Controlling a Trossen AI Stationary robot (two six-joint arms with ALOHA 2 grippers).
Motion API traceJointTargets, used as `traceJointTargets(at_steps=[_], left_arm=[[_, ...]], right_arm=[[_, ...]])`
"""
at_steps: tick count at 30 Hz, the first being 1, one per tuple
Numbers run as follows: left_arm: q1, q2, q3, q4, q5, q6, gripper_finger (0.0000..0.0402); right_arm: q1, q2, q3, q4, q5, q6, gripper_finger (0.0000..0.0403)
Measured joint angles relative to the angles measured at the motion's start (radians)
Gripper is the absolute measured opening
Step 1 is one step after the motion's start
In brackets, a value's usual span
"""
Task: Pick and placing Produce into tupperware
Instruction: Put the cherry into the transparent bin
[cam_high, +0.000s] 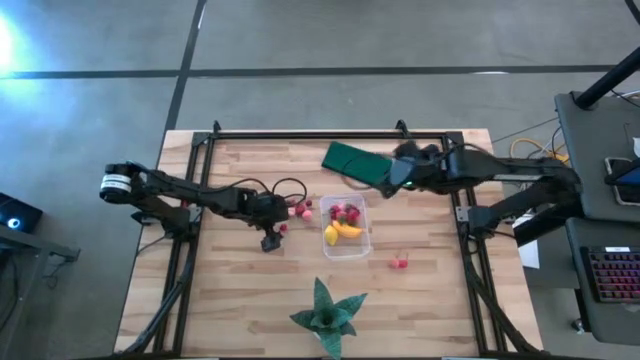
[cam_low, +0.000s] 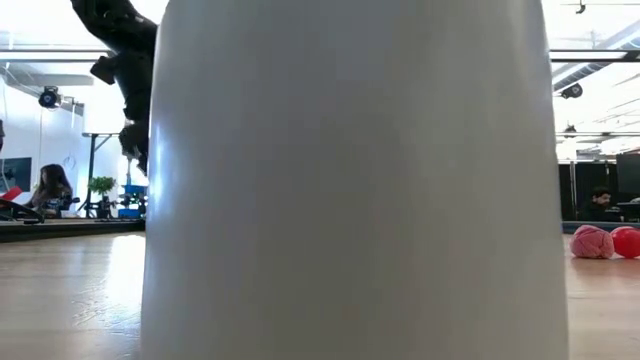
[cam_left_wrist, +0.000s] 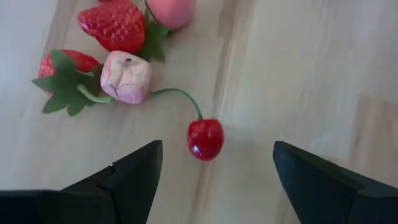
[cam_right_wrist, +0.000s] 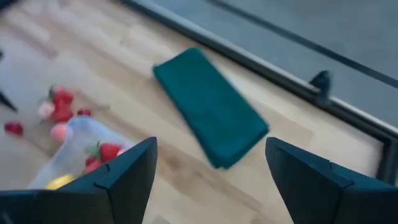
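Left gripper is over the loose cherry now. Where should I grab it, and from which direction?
Grip the cherry on its round red body, coming straight down with the open left gripper, whose fingers already sit either side of it. The thin green stem curves off toward the pale pink fruit, so it looks too slim to pinch reliably. Table on the cherry's other side is bare.

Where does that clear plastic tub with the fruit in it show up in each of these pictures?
High view: the tupperware is at the table's centre, fruit inside.
Low view: not identifiable; a pale blur fills the middle.
Left wrist view: not in it.
Right wrist view: the tub sits at the lower left.
Shared landmark: the dark green rectangle beside it.
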Motion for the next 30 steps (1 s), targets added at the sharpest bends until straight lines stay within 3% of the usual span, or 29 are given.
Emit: traceJointTargets(at_steps=[11,30], left_arm=[[0.0,0.089,0.004,0.061,-0.02,0.08,0.0211],[0.0,0.129,0.013,0.089,-0.027,0.078,0.0076]], right_arm=[[0.0,-0.143,-0.001,-0.106,0.077,0.118,0.0285],[0.0,-0.127,-0.023,-0.149,0.076,0.128,0.0281]])
